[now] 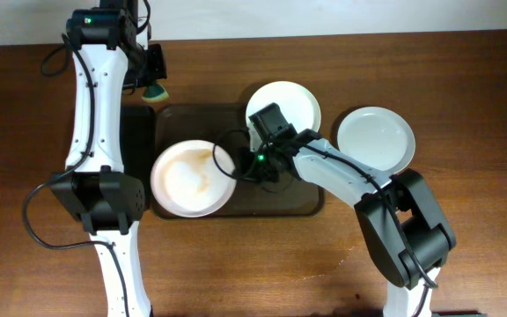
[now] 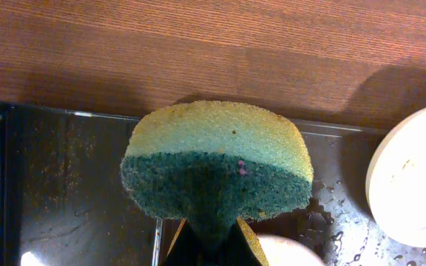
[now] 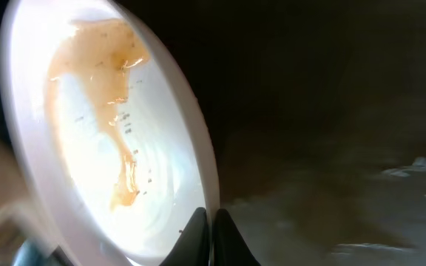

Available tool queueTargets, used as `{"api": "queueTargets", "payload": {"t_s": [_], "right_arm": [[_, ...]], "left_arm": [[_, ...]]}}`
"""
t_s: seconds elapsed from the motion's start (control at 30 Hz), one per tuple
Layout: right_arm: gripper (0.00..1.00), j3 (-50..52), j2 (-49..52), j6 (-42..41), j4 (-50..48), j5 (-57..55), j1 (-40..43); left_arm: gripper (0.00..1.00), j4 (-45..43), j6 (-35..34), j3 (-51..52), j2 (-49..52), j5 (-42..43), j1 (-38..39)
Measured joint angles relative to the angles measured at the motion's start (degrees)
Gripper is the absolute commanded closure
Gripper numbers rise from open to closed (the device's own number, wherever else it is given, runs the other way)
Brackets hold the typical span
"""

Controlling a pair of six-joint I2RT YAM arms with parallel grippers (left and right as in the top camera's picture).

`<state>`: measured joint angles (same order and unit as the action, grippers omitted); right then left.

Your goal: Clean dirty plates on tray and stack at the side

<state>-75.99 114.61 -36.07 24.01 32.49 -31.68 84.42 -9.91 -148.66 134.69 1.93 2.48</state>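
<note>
Spotted the big brown tray [image 1: 280, 201] mid-table, with a smeared plate [image 1: 187, 180] on its left half. Found right gripper [image 3: 207, 222] clamped on that plate's rim. Saw left gripper [image 2: 211, 244] pinching a yellow-green sponge [image 2: 217, 159] by the far-left corner.

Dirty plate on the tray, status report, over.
Left end effector shut on sponge, at tray far-left corner. Right end effector shut on dirty plate rim; orange-brown smear uncleaned. Nothing between sponge and plate.

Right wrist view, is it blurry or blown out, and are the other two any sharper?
Right wrist: the smeared plate glares white at its centre, left edge blurred, background nearly black. Left wrist: sponge sharp. Overhead: evenly lit, sharp.
</note>
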Motion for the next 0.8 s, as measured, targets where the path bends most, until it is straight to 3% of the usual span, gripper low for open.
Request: {"api": "queueTargets", "payload": {"t_s": [0.17,0.4,0.57,0.8], "right_arm": [[0.96,-0.72,0.00,2.54,-0.81,15.96,1.51],[0.96,-0.85,0.00,3.76,0.81,20.48,4.63],[0.96,-1.27,0.00,6.21,13.00,11.06,5.14],[0.96,-4.50,-3.02,10.21,32.00,-10.93,5.14]], "left_arm": [[1.00,0.04,0.00,0.00,0.00,0.04,0.02],[1.00,0.04,0.00,0.00,0.00,0.04,0.00],[0.99,0.04,0.00,0.00,0.00,0.11,0.00],[0.99,0.07,0.00,0.00,0.00,0.22,0.00]]}}
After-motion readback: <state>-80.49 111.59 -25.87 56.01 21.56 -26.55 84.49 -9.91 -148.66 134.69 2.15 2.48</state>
